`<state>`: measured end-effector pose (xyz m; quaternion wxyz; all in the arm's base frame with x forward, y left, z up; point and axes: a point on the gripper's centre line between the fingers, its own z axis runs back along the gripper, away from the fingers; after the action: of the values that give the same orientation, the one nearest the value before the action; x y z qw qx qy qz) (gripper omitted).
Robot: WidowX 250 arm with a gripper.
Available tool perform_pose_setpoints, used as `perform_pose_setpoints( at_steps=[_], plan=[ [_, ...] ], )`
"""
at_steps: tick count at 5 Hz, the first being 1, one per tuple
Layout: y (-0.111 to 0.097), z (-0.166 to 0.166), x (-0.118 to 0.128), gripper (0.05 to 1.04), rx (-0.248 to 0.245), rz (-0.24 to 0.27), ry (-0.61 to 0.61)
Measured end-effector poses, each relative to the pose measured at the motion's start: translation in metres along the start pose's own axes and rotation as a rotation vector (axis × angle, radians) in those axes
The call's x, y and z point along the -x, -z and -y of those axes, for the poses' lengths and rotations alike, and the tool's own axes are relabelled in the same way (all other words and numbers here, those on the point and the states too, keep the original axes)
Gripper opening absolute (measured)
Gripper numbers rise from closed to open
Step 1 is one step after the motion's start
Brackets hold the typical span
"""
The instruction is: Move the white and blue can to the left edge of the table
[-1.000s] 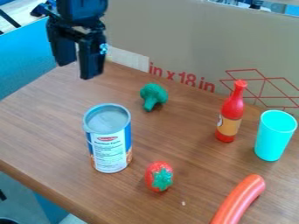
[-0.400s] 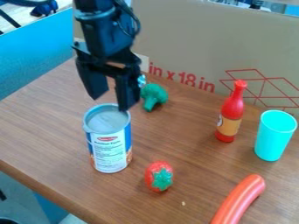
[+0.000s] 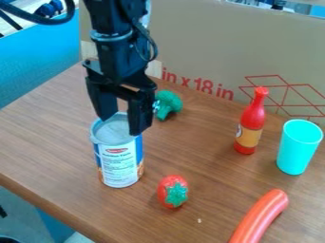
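Note:
My black gripper (image 3: 122, 126) hangs at the upper left with its fingers apart, right over the top of an upright can (image 3: 119, 161). One finger covers part of the can's right rim, and nothing is held between the two. Whether they touch the can I cannot tell. Behind and to the right of the gripper lies a green broccoli (image 3: 168, 104), its left edge partly hidden. A red tomato (image 3: 173, 191) with a green top rests to the right of the can, nearer the front.
On the right stand a red bottle (image 3: 251, 121) and a turquoise cup (image 3: 299, 146). An orange-red sausage (image 3: 260, 217) lies at the front right. A cardboard panel (image 3: 190, 42) rises along the back of the wooden table (image 3: 47, 137).
From the upper left, my gripper has moved right and down to the can, most recently lowering a little more. It has stayed open, and the objects have not moved.

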<state>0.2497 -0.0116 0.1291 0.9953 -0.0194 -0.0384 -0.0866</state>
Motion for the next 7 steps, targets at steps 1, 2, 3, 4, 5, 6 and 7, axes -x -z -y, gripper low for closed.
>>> perform_pose_setpoints(
  at_steps=[1, 2, 3, 4, 5, 6, 7],
  plan=[
    [0.019, -0.009, 0.002, 1.001, -0.002, -0.079, -0.014],
    [0.024, -0.018, 0.007, 1.001, -0.015, -0.113, -0.037],
    [0.03, -0.023, 0.013, 1.001, 0.027, -0.113, -0.062],
    [0.03, -0.025, 0.011, 1.001, 0.0, -0.132, -0.074],
    [0.027, -0.048, 0.015, 1.001, -0.047, -0.134, -0.163],
    [0.018, -0.081, 0.008, 1.001, -0.099, -0.128, -0.255],
    [0.004, -0.119, 0.007, 1.001, -0.173, -0.132, -0.322]
  ],
)
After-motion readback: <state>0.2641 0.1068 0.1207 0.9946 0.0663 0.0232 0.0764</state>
